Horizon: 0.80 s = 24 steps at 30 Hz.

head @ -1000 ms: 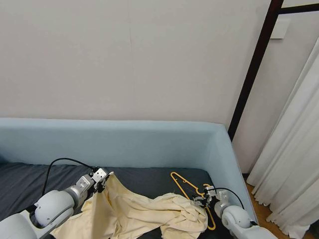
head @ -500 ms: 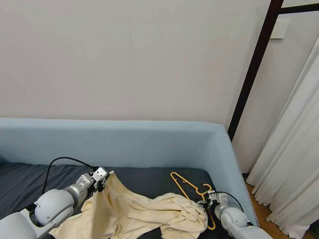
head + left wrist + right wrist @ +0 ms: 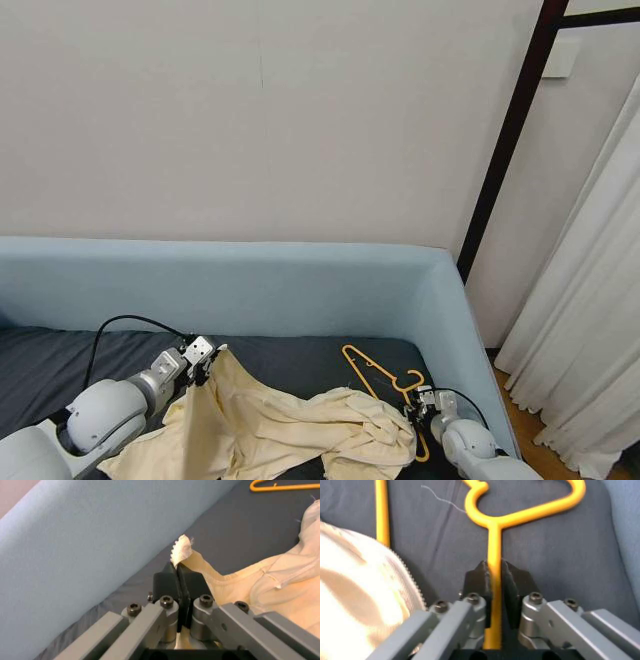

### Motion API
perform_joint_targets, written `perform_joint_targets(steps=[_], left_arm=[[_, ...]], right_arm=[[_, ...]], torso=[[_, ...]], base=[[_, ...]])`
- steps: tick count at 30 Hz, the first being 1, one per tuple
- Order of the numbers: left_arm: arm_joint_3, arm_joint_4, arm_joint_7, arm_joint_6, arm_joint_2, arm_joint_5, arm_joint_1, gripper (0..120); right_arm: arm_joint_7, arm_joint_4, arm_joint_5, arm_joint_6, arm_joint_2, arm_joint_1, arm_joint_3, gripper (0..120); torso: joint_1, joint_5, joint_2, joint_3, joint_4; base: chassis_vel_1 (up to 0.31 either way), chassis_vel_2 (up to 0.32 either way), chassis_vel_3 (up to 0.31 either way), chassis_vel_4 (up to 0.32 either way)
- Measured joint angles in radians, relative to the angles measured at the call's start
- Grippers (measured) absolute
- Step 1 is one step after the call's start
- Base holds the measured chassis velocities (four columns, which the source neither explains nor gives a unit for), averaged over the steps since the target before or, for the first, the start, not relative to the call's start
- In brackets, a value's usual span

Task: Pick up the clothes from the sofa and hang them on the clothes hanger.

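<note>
Early stage: left gripper (image 3: 177, 572) pinched the cream garment (image 3: 300, 425) at seven o'clock, right gripper (image 3: 493, 572) clamped the hanger (image 3: 520, 515) (four o'clock); nothing hung yet.

Left end effector (image 3: 209, 364) and right end effector (image 3: 416, 399), both pinched closed.

Wears smooth, rounded, pale grey shells on the left arm (image 3: 105, 415) and the right arm (image 3: 470, 442). Carries a thin black cable (image 3: 130, 322) arching over the left arm, and a second black cable (image 3: 462, 394) looping over the right. Ends in a left gripper (image 3: 175, 569) and a right gripper (image 3: 493, 566) of like build: matte black wedge-shaped fingers (image 3: 165, 582) on flat grey metal links, pinned with dark hex-socket screws (image 3: 167, 601). Bears a small white block (image 3: 200, 349) with dark dots beside the left gripper.
</note>
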Motion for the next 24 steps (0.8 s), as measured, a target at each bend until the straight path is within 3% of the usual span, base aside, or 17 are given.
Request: perform_joint_targets(steps=[13,24], left_arm=[[-0.008,-0.005,0.004,-0.01,0.008,-0.014,0.001,0],[0.011,0.029,-0.004,0.002,0.024,-0.142,-0.052,0]], right_arm=[[0.015,0.036,-0.035,0.064,-0.027,-0.012,0.017,4],[0.084,0.347,-0.142,0.205,-0.148,-0.154,0.124,4]], torso=[[0.0,0.0001,0.0,0.0,0.0],[0.0,-0.0001,0.0,0.0,-0.0001]], base=[[0.0,0.0,0.0,0.0],[0.0,0.0,0.0,0.0]])
